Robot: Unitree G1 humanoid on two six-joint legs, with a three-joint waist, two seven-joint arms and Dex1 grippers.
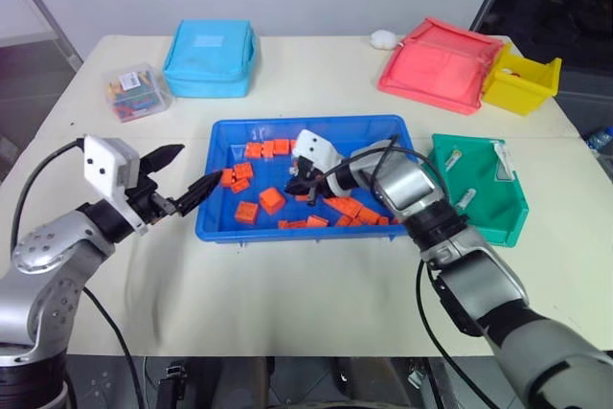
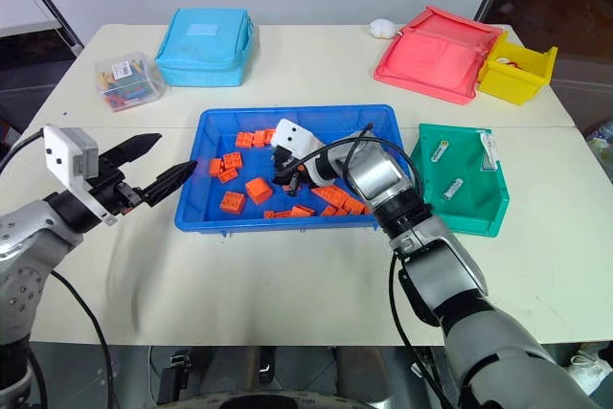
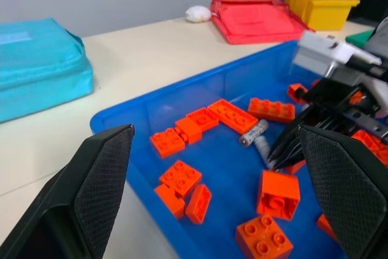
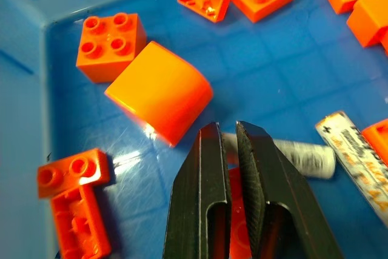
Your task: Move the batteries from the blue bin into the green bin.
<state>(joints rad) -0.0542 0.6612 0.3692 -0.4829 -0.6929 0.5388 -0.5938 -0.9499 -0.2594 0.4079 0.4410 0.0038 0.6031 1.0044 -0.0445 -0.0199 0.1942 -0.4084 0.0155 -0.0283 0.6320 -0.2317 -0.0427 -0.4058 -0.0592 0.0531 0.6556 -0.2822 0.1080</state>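
The blue bin (image 1: 213, 200) sits mid-table with orange bricks (image 1: 272, 200) scattered in it. Two silvery batteries lie on its floor, one (image 4: 357, 165) loose beside the other (image 4: 306, 157). My right gripper (image 4: 227, 130) reaches down into the bin from the right and is shut, its tips close to the end of the nearer battery. To the right of the blue bin stands the green bin (image 1: 498, 227), with a few batteries (image 1: 466, 198) inside it. My left gripper (image 1: 199, 168) hovers open at the blue bin's left rim, holding nothing.
At the back of the table lie a light-blue pouch (image 1: 209, 57), a clear box of colourful bits (image 1: 137, 91), a red pouch (image 1: 439, 64) and a yellow bin (image 1: 522, 81). A curved orange brick (image 4: 159, 95) lies right by my right fingertips.
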